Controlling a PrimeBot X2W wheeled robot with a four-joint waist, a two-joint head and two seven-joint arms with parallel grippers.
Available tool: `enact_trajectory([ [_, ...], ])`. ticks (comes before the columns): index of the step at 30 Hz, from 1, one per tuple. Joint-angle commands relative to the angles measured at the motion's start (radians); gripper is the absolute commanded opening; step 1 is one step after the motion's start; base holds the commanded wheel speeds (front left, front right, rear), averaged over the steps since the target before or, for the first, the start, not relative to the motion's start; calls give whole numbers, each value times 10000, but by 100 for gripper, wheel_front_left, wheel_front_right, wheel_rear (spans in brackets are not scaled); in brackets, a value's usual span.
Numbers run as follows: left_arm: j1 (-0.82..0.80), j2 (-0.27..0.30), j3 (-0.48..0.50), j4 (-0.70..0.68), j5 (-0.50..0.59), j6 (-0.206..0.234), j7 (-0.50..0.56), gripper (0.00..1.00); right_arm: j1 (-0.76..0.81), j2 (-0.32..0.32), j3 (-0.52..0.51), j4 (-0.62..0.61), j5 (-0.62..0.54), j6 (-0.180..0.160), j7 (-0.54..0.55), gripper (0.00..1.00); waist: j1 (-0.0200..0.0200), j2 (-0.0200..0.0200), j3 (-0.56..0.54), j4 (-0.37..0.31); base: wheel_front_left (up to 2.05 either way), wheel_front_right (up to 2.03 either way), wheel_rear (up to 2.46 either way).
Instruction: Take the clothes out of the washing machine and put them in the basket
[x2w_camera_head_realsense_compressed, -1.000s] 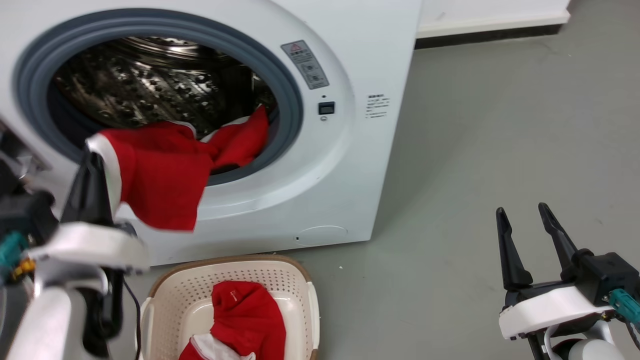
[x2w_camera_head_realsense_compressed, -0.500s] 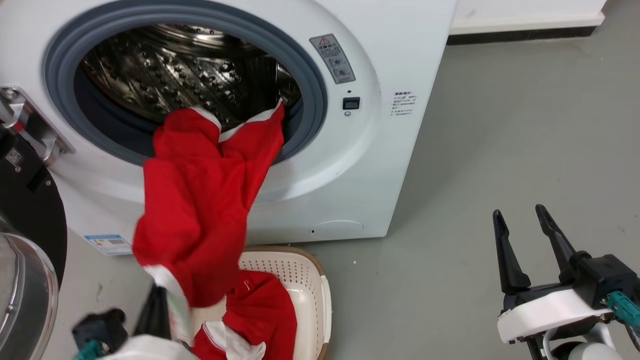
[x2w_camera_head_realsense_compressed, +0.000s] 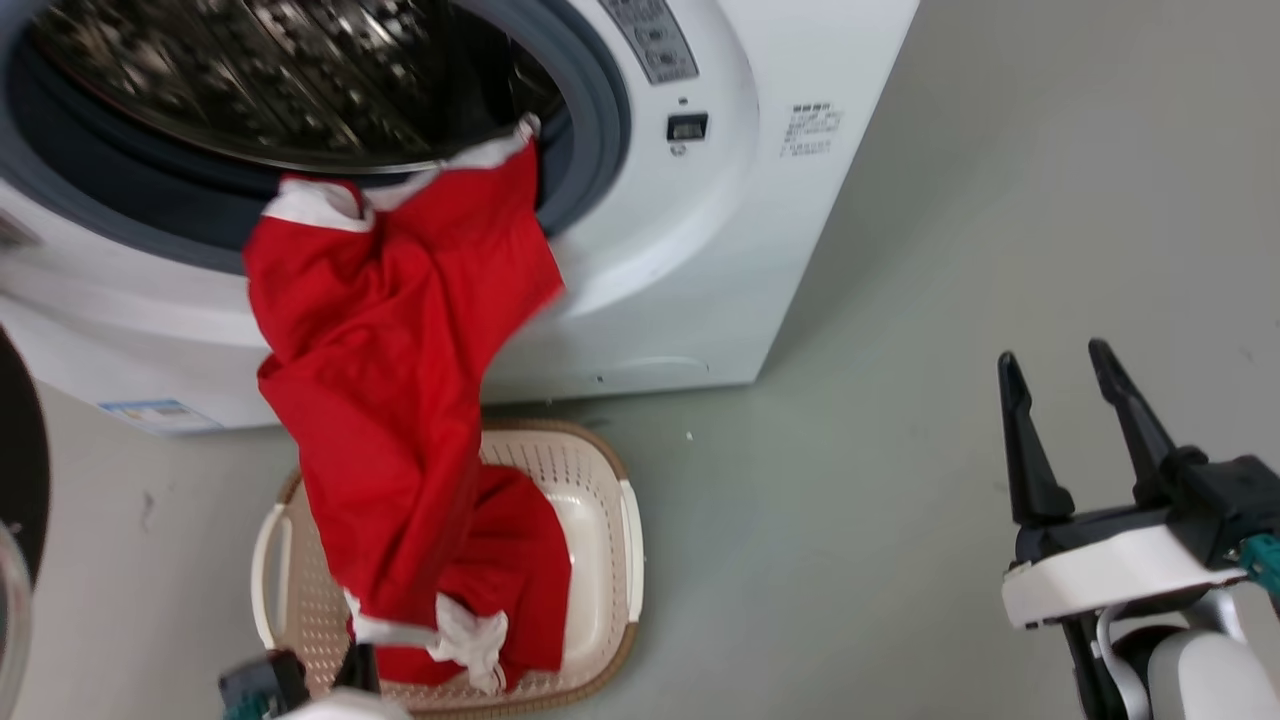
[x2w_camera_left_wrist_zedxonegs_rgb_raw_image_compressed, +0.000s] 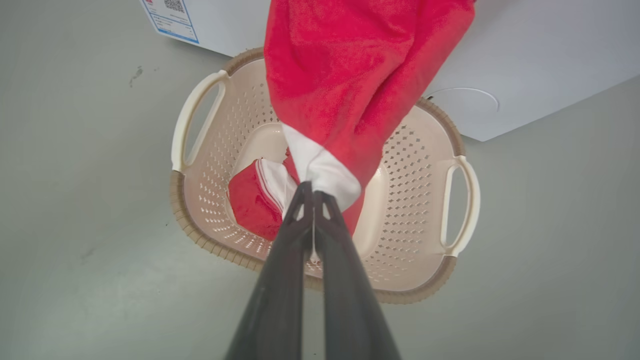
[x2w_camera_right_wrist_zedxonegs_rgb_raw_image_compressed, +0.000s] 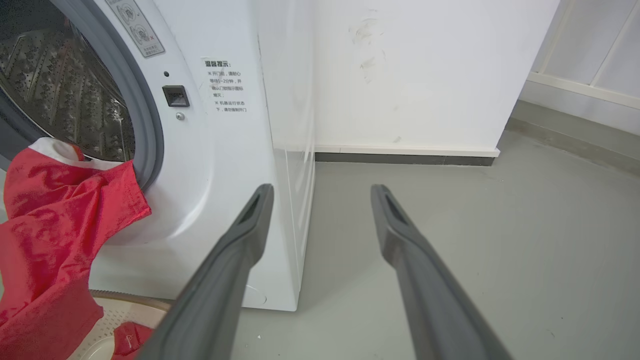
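Left gripper (x2w_camera_left_wrist_zedxonegs_rgb_raw_image_compressed: 314, 192): pinching red garment's (x2w_camera_head_realsense_compressed: 390, 380) white trim over basket (x2w_camera_left_wrist_zedxonegs_rgb_raw_image_compressed: 420, 190).
Red garment: draped from washing machine (x2w_camera_head_realsense_compressed: 720, 250) mouth.
Right gripper (x2w_camera_head_realsense_compressed: 1052, 352): fingers spread, empty.

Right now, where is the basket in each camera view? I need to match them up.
Head view: the basket sits bottom, left of centre, below the washing machine opening.
Left wrist view: basket at centre, seen from above, beyond the left pincer.
Right wrist view: bottom-left corner, a slice of its rim.
Shared landmark: the red garment hanging from the opening down over the basket.
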Motion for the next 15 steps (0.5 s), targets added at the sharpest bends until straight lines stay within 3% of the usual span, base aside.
enact_trajectory([
  [1, -370, 43, 42, 204, -21, -82, -69, 0, -183, -2, -14, -49, -46, -7, -12, 100, -1, -1, 531, -157, 0, 0, 0],
  [15, -4913, 749, 517, 4265, 149, -777, -519, 0, -1232, 1, 96, -41, 182, -7, -383, 100, -1, -1, 2885, -1041, 0, 0, 0],
])
